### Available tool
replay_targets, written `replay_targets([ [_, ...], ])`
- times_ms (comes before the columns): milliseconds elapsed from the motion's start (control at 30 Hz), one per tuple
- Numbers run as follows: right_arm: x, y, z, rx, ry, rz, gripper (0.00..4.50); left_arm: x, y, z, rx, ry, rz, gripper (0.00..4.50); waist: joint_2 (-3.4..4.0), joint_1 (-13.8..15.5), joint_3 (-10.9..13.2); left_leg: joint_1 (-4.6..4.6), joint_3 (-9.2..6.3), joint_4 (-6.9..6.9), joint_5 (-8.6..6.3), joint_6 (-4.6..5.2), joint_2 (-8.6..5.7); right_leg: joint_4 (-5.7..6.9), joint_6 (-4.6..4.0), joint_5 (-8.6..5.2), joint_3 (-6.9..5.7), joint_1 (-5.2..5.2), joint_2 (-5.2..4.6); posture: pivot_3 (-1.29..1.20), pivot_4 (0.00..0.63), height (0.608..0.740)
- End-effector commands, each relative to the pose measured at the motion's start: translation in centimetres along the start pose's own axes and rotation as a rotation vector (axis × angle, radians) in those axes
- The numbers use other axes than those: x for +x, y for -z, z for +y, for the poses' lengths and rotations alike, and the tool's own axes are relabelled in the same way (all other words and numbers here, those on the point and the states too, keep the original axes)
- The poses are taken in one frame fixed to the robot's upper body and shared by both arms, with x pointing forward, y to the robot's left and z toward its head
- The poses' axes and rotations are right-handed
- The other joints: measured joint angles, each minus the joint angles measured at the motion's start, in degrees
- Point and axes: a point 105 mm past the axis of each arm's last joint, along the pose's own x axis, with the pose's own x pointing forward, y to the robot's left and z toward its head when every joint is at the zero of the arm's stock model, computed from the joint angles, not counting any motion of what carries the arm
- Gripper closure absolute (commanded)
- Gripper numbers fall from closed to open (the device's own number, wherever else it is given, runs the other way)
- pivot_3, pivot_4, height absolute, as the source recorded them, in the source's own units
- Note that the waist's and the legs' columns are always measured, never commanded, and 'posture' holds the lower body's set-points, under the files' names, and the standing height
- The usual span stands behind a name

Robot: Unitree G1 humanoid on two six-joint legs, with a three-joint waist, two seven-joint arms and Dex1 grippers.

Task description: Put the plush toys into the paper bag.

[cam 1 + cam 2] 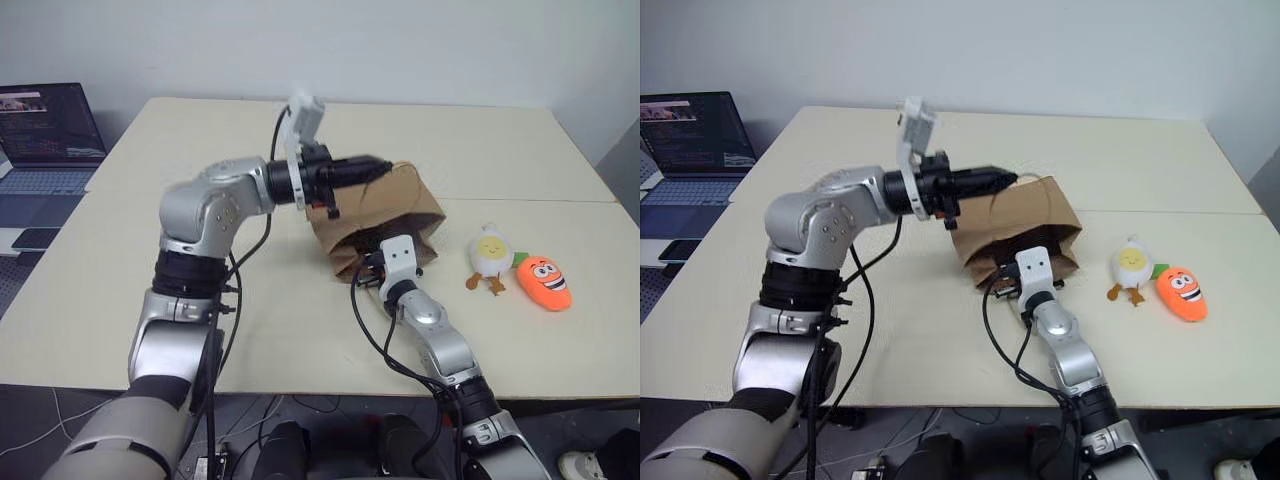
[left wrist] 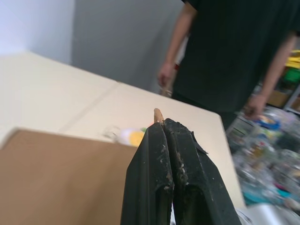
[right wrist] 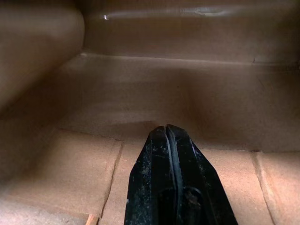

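**Tool Status: Both Arms at the Paper Bag**

Left tool has its fingers pressed together, pinching a tan cord handle at the top of the paper bag. Right tool has its fingers pressed together, empty, and is inserted through the bag's mouth into the brown interior.

Desk carries the bag, which lies on its side with its mouth toward the robot. Carrot toy and egg toy lie side by side on the desk, right of the bag and outside it.

A person stands beyond the desk.
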Motion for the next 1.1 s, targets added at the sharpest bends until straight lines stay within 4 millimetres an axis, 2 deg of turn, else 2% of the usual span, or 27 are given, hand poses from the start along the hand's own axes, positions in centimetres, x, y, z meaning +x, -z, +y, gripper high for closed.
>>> replay_targets([
  [33, -0.1, 0.5, 0.6, 0.016, -0.006, 0.021, 4.49, -0.1, -3.5, -0.1, 0.125, -0.01, -0.059, 4.5, 0.0, -0.05, 0.0, 0.0, 0.0, 0.0, 0.0, 0.0, 0.0, 0.0, 0.0, 0.0, 0.0, 0.0, 0.0, 0.0, 0.15, 0.74],
  [300, -0.1, 1.2, 1.7, 0.032, -0.038, 0.05, 4.49, 0.2, -6.4, -1.2, 0.303, 0.016, -0.068, 4.5, 0.0, -0.76, 0.0, 0.03, -0.01, -0.07, 0.0, 0.0, 0.01, 0.04, 0.0, 0.0, -0.03, 0.0, 0.01, 0.0, 0.15, 0.74],
  [500, -0.1, 1.3, 2.2, 0.022, -0.069, 0.057, 4.49, 0.5, -6.7, -1.3, 0.396, 0.01, -0.038, 4.5, 0.0, -0.9, 0.0, 0.04, -0.01, -0.09, 0.0, 0.0, 0.01, 0.04, 0.0, 0.0, -0.04, 0.0, 0.01, 0.0, 0.15, 0.74],
  [633, -0.2, 1.1, 2.5, 0.002, -0.102, 0.048, 4.49, 0.6, -5.7, -1.1, 0.395, 0.001, -0.014, 4.5, 0.0, -0.96, 0.0, 0.05, -0.01, -0.1, 0.0, 0.0, 0.02, 0.04, 0.0, 0.0, -0.04, -0.01, 0.02, 0.0, 0.15, 0.74],
  [867, -0.2, -1.1, 2.5, -0.038, -0.159, -0.004, 4.49, 0.7, -4.2, -1.7, 0.379, 0.023, 0.01, 4.5, 0.0, -0.96, 0.0, 0.04, -0.05, -0.1, 0.0, 0.0, 0.03, 0.04, 0.0, 0.0, -0.03, -0.01, 0.02, 0.0, 0.15, 0.74],
  [1100, -1.4, -4.9, 1.5, -0.072, -0.2, -0.075, 4.49, 1.0, -2.9, -2.2, 0.336, 0.031, 0.01, 4.5, 0.0, -0.87, 0.0, -0.01, -0.11, -0.08, 0.0, 0.0, -0.01, 0.03, 0.0, 0.0, 0.0, -0.03, 0.0, 0.0, 0.15, 0.74],
])
